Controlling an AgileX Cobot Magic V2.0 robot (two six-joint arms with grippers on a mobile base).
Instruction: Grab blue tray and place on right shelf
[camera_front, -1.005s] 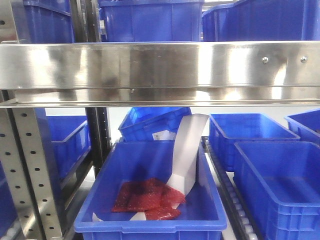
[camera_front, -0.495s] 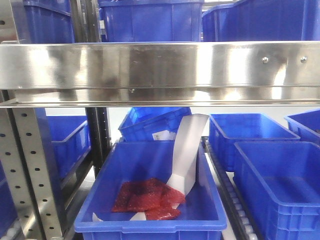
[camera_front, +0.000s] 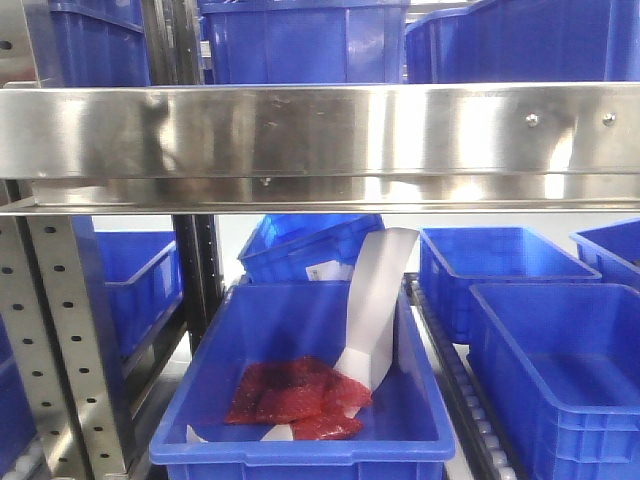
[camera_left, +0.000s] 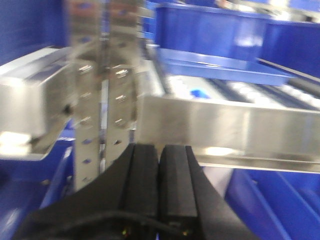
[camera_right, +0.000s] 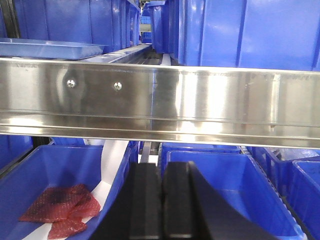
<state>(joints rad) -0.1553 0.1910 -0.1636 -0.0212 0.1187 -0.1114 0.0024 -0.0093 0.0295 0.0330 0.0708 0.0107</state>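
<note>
Left wrist-mounted view: the blue tray lies flat on the roller bed behind a steel rail, in front of a deep blue bin — low enough to be reached over the rail. The left gripper has its pads pressed together, holding nothing. Right wrist-mounted view: the right gripper is likewise closed and empty below the right shelf; the tray's rim shows at upper left — not yet grasped.
</note>
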